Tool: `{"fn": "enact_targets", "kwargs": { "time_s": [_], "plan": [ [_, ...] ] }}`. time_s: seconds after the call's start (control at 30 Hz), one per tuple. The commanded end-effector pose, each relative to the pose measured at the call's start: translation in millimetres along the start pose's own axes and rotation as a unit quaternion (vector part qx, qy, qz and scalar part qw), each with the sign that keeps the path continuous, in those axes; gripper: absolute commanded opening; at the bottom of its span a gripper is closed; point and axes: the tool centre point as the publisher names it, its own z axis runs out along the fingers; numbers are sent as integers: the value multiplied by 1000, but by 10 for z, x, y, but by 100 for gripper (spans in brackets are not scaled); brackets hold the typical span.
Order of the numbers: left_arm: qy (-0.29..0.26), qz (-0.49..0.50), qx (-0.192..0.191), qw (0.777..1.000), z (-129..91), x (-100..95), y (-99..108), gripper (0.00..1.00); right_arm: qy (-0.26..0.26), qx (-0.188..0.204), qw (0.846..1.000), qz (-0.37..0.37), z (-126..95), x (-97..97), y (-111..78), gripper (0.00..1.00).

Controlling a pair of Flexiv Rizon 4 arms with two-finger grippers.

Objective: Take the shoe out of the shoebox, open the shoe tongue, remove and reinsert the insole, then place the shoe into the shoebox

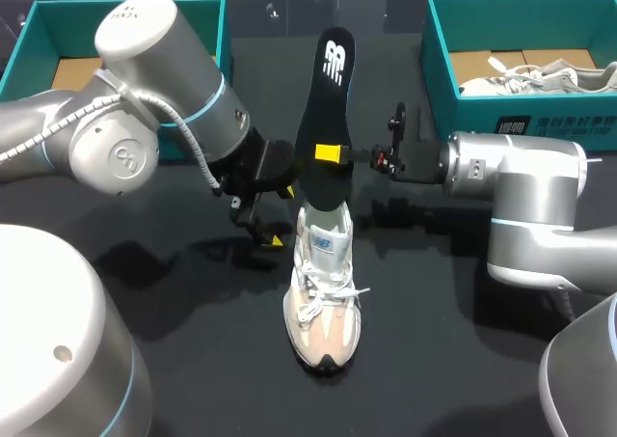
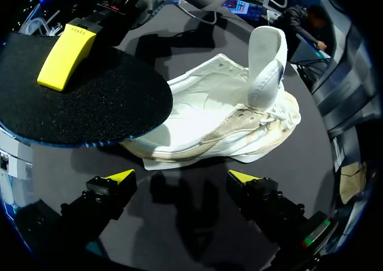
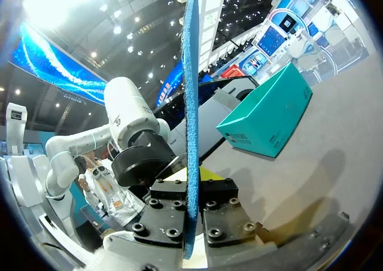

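Right gripper [image 1: 333,154] [image 3: 190,190]: fingers clamped flat on both faces of the black insole [image 1: 323,99] [image 2: 84,103] [image 3: 190,91], at about mid-length. One yellow tip shows against the insole's dark face. The insole stands nearly upright, heel end high and tilted toward the table's far edge, toe end down at the shoe's collar. Cannot tell whether that end sits inside the shoe.

Left gripper [image 1: 281,215] [image 2: 182,176]: fingers well apart, holding nothing, touching nothing. It hangs low over the table just left of the shoe's heel, and the shoe's side faces the gap between the fingers.

Shoe [image 1: 323,283] [image 2: 227,124]: upright on its sole at mid-table, toe toward the near edge, heel under the insole. Tongue [image 2: 266,61] pulled up and standing clear of the laces.

Edges: left shoebox [image 1: 29,32], teal, at the far left corner behind the left arm. Right shoebox [image 1: 439,51], teal, at the far right corner, with a second shoe [image 1: 540,73] lying in it. Bare black table [image 1: 434,341] runs around the shoe on the near side and right.
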Motion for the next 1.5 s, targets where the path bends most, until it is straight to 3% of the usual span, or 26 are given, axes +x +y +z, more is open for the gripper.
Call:
{"fn": "enact_targets", "kwargs": {
  "time_s": [0.03,0.73,1.5],
  "plan": [
    [4,2,-1,1000,70,-36,-29,100,2,-4,1000,-3,3,-43,-41,0],
    [6,7,-8,1000,178,-139,-101,100,4,-11,999,-32,-76,-54,-123,0],
    [9,6,-14,1000,196,-157,-106,100,20,-5,997,-69,-23,-51,-207,0]
  ]
}}
